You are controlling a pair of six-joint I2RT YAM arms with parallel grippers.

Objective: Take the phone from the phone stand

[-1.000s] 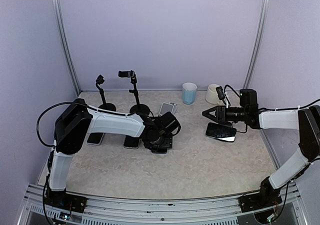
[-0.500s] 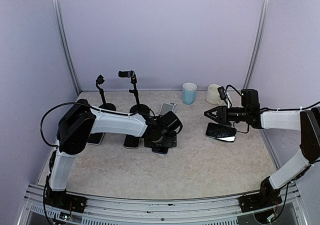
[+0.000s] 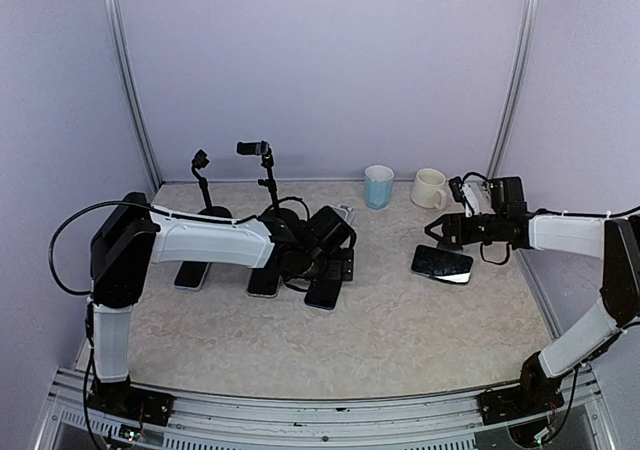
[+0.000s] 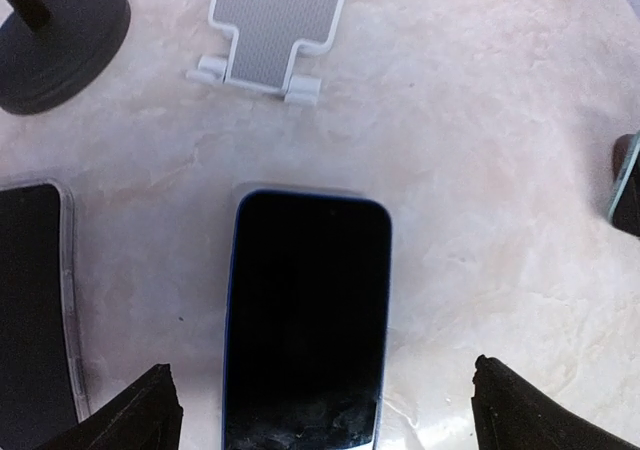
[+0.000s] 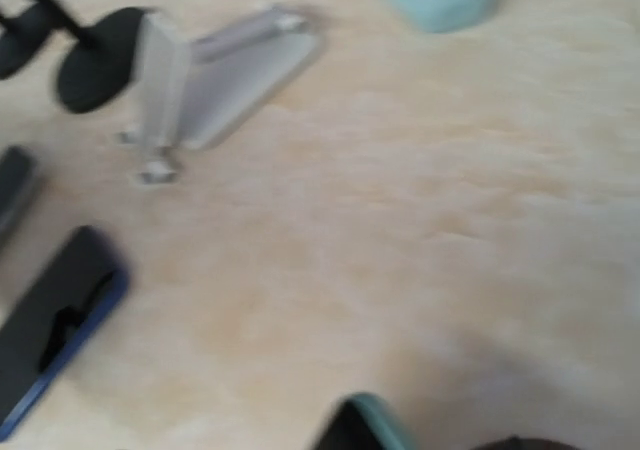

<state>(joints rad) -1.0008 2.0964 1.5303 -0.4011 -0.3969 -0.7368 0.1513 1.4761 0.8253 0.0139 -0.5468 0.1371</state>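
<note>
A dark phone with a blue edge (image 4: 305,320) lies flat on the table, screen up, also seen in the top view (image 3: 323,293). My left gripper (image 4: 325,415) is open just above it, one finger on each side, not touching it; in the top view it (image 3: 335,262) hovers over the phone. The white and grey phone stand (image 4: 275,30) stands empty just beyond the phone. My right gripper (image 3: 443,229) is open and empty above a teal-edged phone (image 3: 441,263) lying flat at the right. Its wrist view is blurred and shows the stand (image 5: 215,70).
Two black gooseneck holders (image 3: 268,185) with round bases stand at the back left. A phone in a clear case (image 4: 35,300) and another phone (image 3: 190,275) lie left of the blue one. A blue cup (image 3: 378,185) and a cream mug (image 3: 430,187) stand by the back wall.
My left gripper has drawn back off the blue-edged phone, which now lies uncovered on the table. My right arm has pulled back to the right, uncovering the mug.
</note>
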